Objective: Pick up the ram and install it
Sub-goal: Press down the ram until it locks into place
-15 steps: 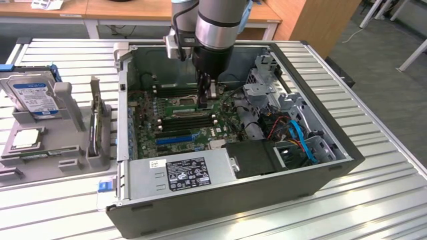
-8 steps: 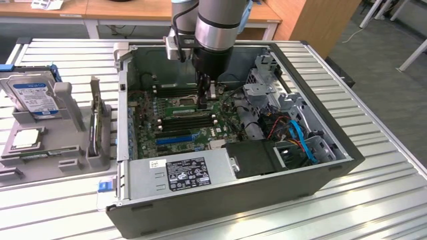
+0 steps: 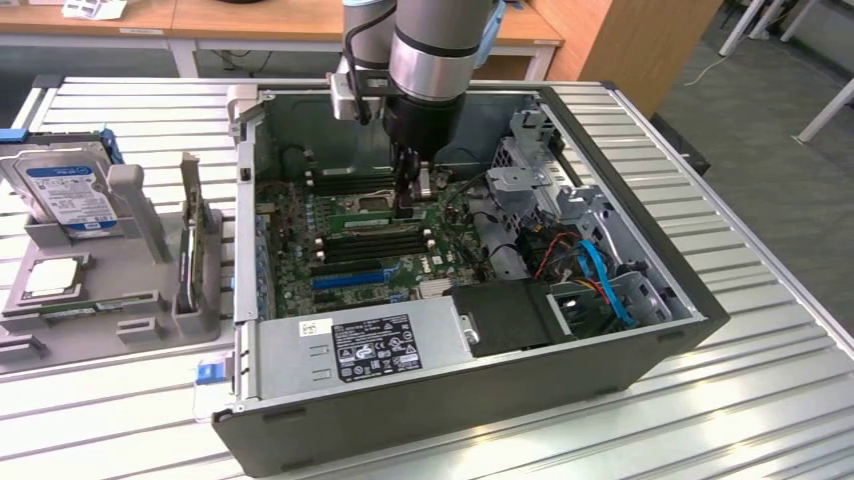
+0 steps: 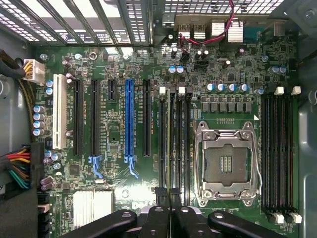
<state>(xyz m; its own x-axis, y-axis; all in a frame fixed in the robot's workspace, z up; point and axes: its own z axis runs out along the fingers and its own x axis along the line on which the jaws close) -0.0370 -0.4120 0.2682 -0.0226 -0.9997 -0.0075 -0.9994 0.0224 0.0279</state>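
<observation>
Claw (image 3: 412,205) inside the open computer case (image 3: 641,330), lowered over the motherboard (image 3: 360,262) beside the empty processor socket (image 4: 227,166). Fingers clenched on a thin dark edge, apparently the ram (image 4: 171,148), standing upright in the memory slots (image 4: 173,144); wrist view shows this line running from the fingertips (image 4: 162,196). Exterior view alone shows the bench (image 3: 747,400), holder tray (image 3: 80,310) and hard drive (image 3: 64,190).

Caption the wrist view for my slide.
Shut hand poised over black memory slots beside the empty silver processor socket on the green motherboard.
</observation>
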